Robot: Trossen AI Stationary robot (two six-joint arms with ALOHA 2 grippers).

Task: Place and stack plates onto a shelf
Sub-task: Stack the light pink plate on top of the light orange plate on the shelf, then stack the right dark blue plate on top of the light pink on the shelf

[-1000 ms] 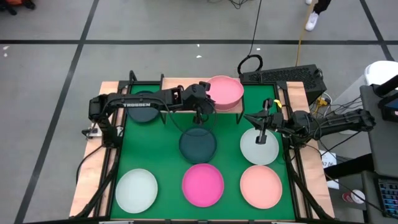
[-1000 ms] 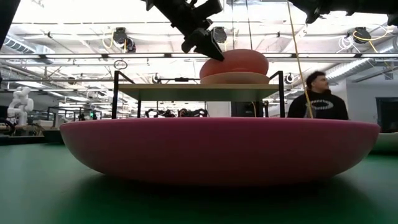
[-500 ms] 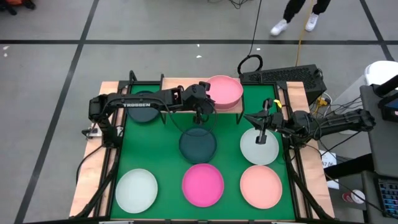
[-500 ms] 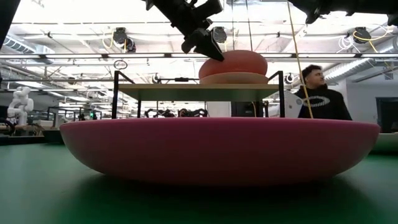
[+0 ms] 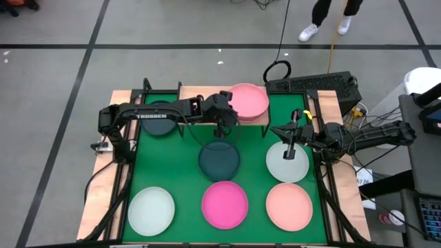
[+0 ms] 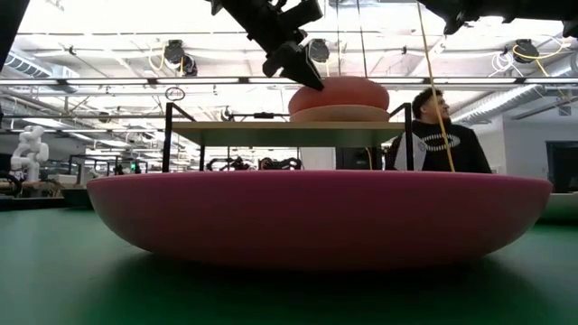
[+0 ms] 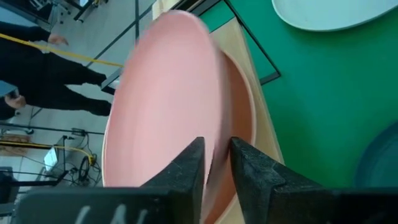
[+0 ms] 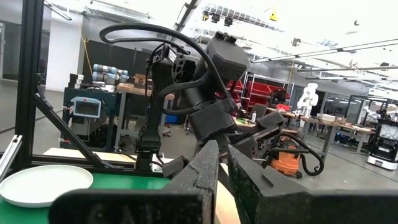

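The wooden shelf (image 5: 189, 92) stands at the table's far edge. On the green mat to its left lies a dark teal-grey plate (image 5: 160, 118), partly under my left arm. On its right part a salmon plate (image 6: 339, 114) lies flat. My left gripper (image 5: 227, 110) is shut on a pale pink plate (image 5: 249, 100) that sits tilted on top of the salmon one. My right gripper (image 5: 291, 147) is shut and empty, above a pale mint-white plate (image 5: 287, 165) that lies on the green mat. My left gripper pinches the pink plate's rim (image 7: 214, 155) between its two fingers, one on the plate's upper face and one on its underside. The fingers come from the table's left, slanting down. The held side is raised and the far side rests on the salmon plate (image 7: 241, 118).
On the green mat (image 5: 182, 172) lie a dark teal-grey plate (image 5: 219, 160), a magenta plate (image 5: 224, 204), a salmon plate (image 5: 289, 207) and a mint-white plate (image 5: 151, 211). A keyboard (image 5: 313, 85) lies at the back right. A person (image 6: 438, 135) stands beyond the far edge.
Neither gripper nor any plate has visibly moved. The person beyond the table's far edge has stepped a little to the left.
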